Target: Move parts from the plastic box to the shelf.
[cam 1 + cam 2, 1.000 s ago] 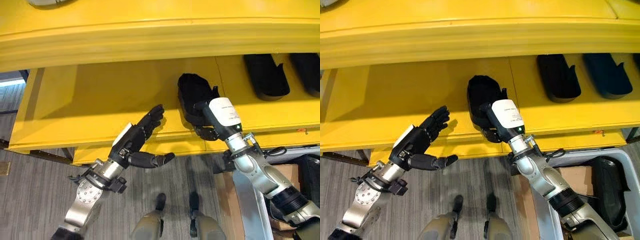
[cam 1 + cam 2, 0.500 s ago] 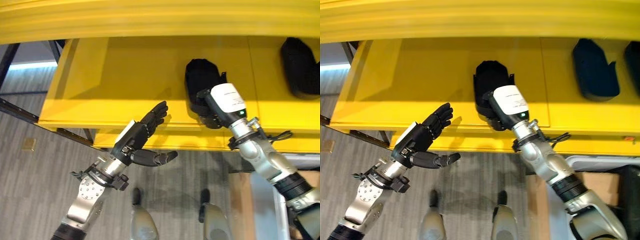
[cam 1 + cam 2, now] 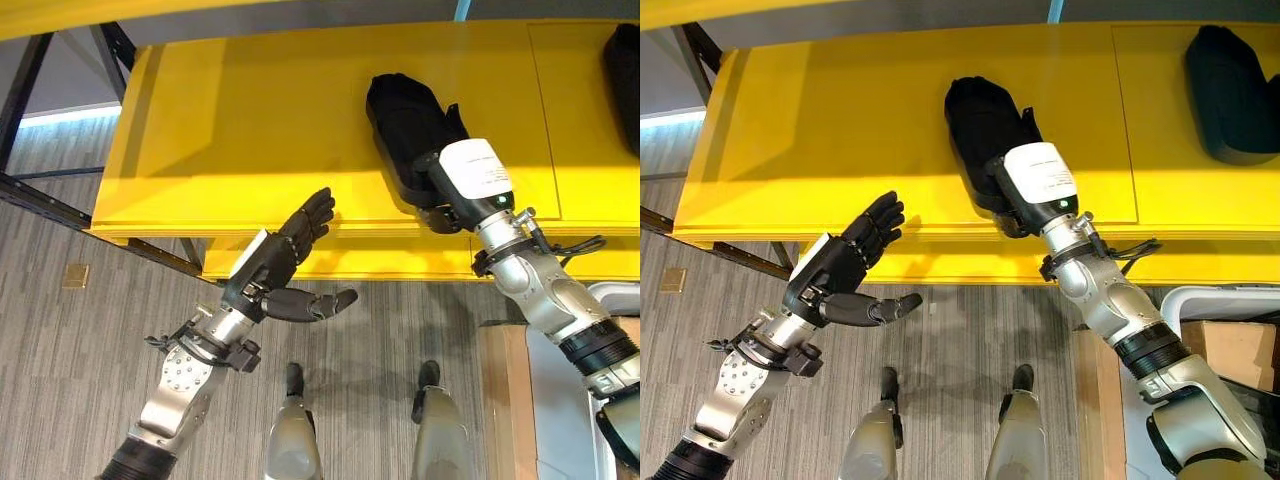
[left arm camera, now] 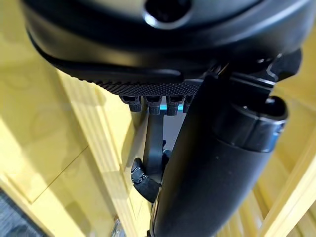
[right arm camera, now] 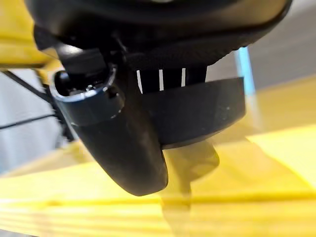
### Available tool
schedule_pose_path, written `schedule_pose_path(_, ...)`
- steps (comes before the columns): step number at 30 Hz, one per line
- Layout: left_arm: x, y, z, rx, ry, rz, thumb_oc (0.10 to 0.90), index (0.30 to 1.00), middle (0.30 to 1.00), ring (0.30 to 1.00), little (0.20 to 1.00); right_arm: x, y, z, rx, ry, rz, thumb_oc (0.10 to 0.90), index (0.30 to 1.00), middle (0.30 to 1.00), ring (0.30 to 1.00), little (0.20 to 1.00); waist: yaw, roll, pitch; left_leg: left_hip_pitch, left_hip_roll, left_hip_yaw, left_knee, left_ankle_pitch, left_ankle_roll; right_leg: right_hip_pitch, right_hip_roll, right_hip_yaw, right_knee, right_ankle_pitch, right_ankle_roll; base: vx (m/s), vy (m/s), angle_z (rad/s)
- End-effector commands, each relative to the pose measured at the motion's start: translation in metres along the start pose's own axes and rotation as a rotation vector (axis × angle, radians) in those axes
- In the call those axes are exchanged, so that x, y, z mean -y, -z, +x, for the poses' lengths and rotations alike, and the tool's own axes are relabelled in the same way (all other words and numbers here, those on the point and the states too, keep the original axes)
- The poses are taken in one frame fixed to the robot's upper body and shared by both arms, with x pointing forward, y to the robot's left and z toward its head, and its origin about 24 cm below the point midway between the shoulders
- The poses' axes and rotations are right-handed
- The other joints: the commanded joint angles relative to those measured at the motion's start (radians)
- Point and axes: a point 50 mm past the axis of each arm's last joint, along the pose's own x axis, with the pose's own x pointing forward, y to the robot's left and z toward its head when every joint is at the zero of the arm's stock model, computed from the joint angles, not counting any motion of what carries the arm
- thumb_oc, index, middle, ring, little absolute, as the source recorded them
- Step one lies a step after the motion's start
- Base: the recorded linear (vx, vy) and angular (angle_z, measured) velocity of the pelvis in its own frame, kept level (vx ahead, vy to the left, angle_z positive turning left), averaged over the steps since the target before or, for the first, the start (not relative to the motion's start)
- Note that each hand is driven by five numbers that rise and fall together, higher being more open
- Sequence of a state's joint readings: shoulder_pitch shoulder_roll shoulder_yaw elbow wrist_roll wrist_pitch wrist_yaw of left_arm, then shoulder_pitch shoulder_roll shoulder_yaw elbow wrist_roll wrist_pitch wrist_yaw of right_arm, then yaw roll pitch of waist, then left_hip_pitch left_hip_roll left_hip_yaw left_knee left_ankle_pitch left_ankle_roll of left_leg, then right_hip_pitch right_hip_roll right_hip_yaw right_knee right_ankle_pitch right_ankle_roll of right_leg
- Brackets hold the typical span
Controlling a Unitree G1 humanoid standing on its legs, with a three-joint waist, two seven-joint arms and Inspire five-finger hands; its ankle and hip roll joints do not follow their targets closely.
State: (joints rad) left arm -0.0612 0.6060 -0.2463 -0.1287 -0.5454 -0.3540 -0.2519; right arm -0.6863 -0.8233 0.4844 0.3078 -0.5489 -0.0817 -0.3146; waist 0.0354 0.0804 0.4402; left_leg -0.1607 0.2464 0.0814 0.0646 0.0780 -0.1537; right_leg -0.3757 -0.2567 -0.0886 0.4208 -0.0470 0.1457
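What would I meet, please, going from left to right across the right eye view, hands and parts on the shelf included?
Left hand, open in front of the shelf → black part on the shelf, with the right hand at its near end → second black part near the right edge.

Floor area and loose items, as seen from my remote station

I see a grey carpet floor with fine stripes (image 3: 70, 380) across the lower part of both eye views. On it, at the robot's left, lies a small tan square tile (image 3: 75, 275), flat and well apart from everything else. Two black metal bars (image 3: 45, 200) run diagonally over the carpet at the upper left. A pale light strip (image 3: 60, 112) crosses the floor behind them. At the lower right I note a tan flat board (image 3: 1230, 350); its material I cannot tell.
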Motion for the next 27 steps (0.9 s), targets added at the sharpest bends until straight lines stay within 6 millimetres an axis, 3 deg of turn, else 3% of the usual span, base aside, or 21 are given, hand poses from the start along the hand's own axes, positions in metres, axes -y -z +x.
schedule_pose_path(1,0.009,-0.044,0.012,0.273,0.063,0.021,0.9,1.0,1.0,1.0,1.0,0.065,-0.006,0.028,0.058,0.277,-0.032,0.4,0.3,0.3,0.3,0.3,0.004,-0.008,-0.048,-0.026,0.035,-0.025,0.008,-0.022,0.033,0.057,0.071,-0.018,-0.005,-0.117,-0.101,-0.03,-0.065,-0.01)
schedule_pose_path(15,0.008,-0.046,0.009,0.256,0.114,0.044,0.9,1.0,1.0,1.0,1.0,0.112,0.057,0.022,-0.163,0.321,-0.209,0.4,0.3,0.3,0.3,0.3,0.02,-0.022,-0.047,-0.047,0.063,-0.033,0.01,-0.004,0.017,0.067,0.085,-0.026,-0.021,-0.119,-0.102,-0.03,-0.054,-0.01)
schedule_pose_path(20,0.007,-0.046,0.009,0.242,0.127,0.05,0.9,1.0,1.0,1.0,1.0,0.121,0.069,0.021,-0.202,0.321,-0.232,0.4,0.3,0.3,0.3,0.3,0.028,-0.029,-0.051,-0.046,0.071,-0.033,0.014,-0.002,0.013,0.075,0.086,-0.034,-0.021,-0.122,-0.102,0.01,-0.059,-0.01)
schedule_pose_path(27,0.006,-0.047,0.011,0.242,0.137,0.056,0.9,1.0,1.0,1.0,1.0,0.131,0.071,0.03,-0.218,0.334,-0.222,0.4,0.3,0.3,0.3,0.3,0.044,-0.028,-0.05,-0.053,0.072,-0.041,0.015,0.002,0.01,0.08,0.091,-0.04,-0.027,-0.125,-0.103,0.0,-0.018,0.0)
